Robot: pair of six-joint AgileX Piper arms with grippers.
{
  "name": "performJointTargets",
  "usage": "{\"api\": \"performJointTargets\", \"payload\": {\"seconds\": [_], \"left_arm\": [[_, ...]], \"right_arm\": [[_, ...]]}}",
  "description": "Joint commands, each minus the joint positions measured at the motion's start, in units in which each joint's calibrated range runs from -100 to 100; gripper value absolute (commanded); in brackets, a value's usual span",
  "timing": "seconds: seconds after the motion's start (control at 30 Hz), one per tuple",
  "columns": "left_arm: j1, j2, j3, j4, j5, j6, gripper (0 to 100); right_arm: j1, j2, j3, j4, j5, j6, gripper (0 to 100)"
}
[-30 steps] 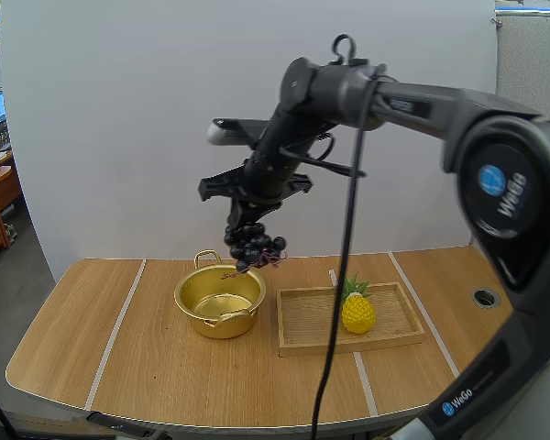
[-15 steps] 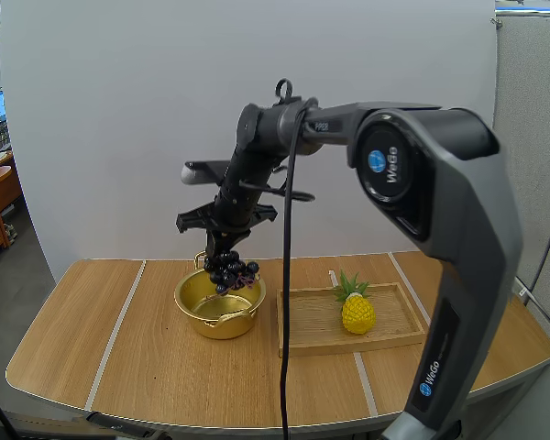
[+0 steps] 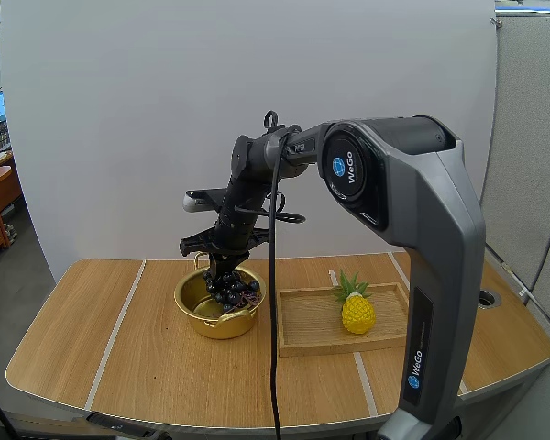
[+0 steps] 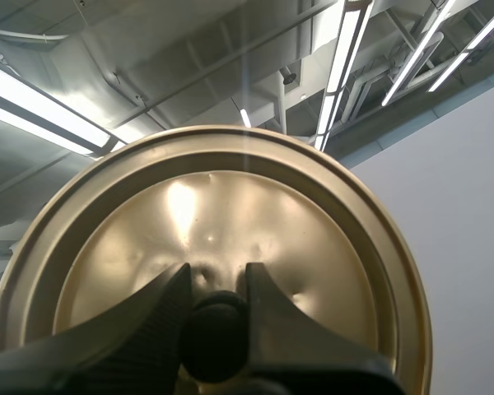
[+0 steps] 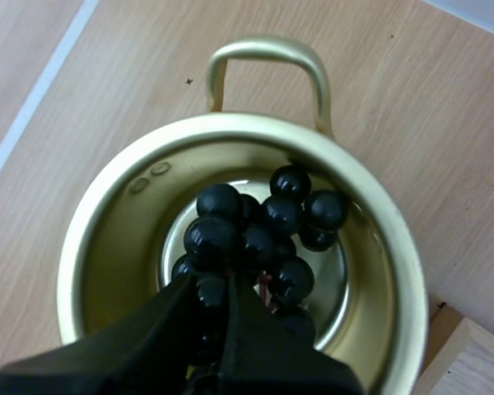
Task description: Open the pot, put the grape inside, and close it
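A wooden table (image 3: pixel 119 357) is seen in the high view, with the right arm (image 3: pixel 422 229) reaching over it from the right side. A shallow wooden tray (image 3: pixel 307 321) lies on the table just beside the pot, to its right, and a yellow pineapple (image 3: pixel 357 310) stands upright in it. The golden pot (image 3: pixel 215 325) sits uncovered on the table, with one loop handle turned to the far side. Its lid (image 4: pixel 230 214) is held up in the air by the left end effector (image 4: pixel 216 271). The two fingers are closed narrowly on the dark knob (image 4: pixel 214 337) at the lid's centre. The bunch of grapes (image 3: pixel 231 289) is held low inside the mouth of the pot (image 5: pixel 107 247), below its rim. Whether the bunch rests on the bottom cannot be told. The right end effector (image 5: pixel 224 284) is pinched almost fully together on the grapes (image 5: pixel 263 222) at the top of the bunch, directly above the pot's opening.
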Motion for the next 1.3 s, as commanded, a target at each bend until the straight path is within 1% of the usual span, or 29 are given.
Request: {"api": "performJointTargets", "payload": {"seconds": [0.0, 0.23, 0.67, 0.77, 0.8, 0.87, 0.9, 0.97, 1.0, 1.27], "left_arm": [[-0.09, -0.4, -0.2, 0.7, -1.9, -0.6, 0], [-0.09, -0.4, -0.2, 0.7, -1.9, -0.6, 0], [-0.09, -0.4, -0.2, 0.7, -1.9, -0.6, 0], [-0.09, -0.4, -0.2, 0.7, -1.9, -0.6, 0], [-0.09, -0.4, -0.2, 0.7, -1.9, -0.6, 0], [-0.09, -0.4, -0.2, 0.7, -1.9, -0.6, 0], [-0.09, -0.4, -0.2, 0.7, -1.9, -0.6, 0], [-0.09, -0.4, -0.2, 0.7, -1.9, -0.6, 0], [-0.09, -0.4, -0.2, 0.7, -1.9, -0.6, 0], [-0.09, -0.4, -0.2, 0.7, -1.9, -0.6, 0]], "right_arm": [[0.1, 2.9, -0.5, -0.2, -1.6, -1.0, 0], [0.3, 6.4, -0.4, -0.2, -1.8, -1.0, 0], [0.3, 6.6, -0.5, 0.1, -6.4, -1.1, 0], [0.3, 6.6, -0.5, 1.1, -6.4, -2.6, 0], [0.3, 6.6, -0.5, 1.2, -6.4, -2.6, 6], [0.3, 6.5, -0.5, 1.2, -6.4, -2.6, 29], [0.3, 6.5, -0.5, 1.2, -6.4, -2.6, 42], [0.3, 6.5, -0.6, 0.8, -6.4, -2.6, 94], [0.3, 6.5, -1.0, 0.6, -6.2, -2.4, 100], [0.3, 4.4, -4.9, 0.6, 0.7, -1.8, 100]]}}
